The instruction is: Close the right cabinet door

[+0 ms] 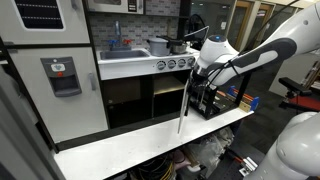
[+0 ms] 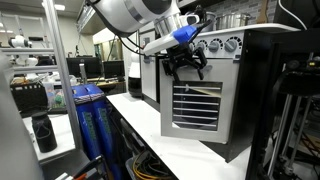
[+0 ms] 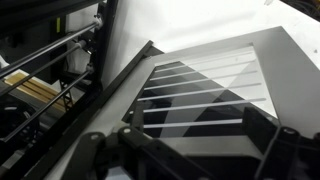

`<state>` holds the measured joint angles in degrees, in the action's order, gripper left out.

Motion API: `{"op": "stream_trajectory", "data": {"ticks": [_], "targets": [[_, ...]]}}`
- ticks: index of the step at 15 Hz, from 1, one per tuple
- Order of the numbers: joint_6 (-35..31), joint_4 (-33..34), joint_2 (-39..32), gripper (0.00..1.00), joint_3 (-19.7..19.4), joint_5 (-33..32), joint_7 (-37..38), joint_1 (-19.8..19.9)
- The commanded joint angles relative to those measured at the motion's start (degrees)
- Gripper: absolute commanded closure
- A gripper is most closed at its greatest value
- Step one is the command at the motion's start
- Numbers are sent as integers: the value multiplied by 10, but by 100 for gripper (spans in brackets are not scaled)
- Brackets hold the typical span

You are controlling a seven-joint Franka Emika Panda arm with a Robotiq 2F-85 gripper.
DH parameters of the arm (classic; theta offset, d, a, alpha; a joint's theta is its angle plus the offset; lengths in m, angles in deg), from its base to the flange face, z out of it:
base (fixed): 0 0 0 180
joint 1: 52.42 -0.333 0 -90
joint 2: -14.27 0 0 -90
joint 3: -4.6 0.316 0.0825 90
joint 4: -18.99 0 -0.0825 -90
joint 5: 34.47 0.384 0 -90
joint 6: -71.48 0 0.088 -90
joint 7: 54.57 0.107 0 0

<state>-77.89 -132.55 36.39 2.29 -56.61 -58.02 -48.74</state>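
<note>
The right cabinet door (image 1: 183,106) is a small white-framed door with a window of horizontal slats. It stands swung out from the toy kitchen, edge-on in one exterior view and face-on in the other (image 2: 195,105). My gripper (image 1: 201,78) hangs at the door's upper edge in both exterior views (image 2: 187,67). In the wrist view the slatted window (image 3: 205,85) fills the middle, and my two fingers (image 3: 190,165) spread wide at the bottom with nothing between them. I cannot tell whether a finger touches the door.
The tall white fridge door (image 1: 60,75) stands at the left of the kitchen. Knobs (image 1: 175,63) sit above the open oven cavity, which holds a light-coloured shelf board (image 3: 40,90). The kitchen stands on a white table (image 1: 150,140). Blue bins (image 2: 90,120) stand beside it.
</note>
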Motion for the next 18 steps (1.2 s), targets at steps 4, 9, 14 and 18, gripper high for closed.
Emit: {"op": "stream_trajectory", "data": {"ticks": [4, 9, 14, 18], "targets": [[-32, 25, -40, 0, -9, 53, -35, -9], [-30, 14, -23, 0, 1, 57, -32, 2], [-100, -4, -39, 0, -6, 68, -26, 1], [-172, -11, -70, 0, -2, 61, -29, 6]]}}
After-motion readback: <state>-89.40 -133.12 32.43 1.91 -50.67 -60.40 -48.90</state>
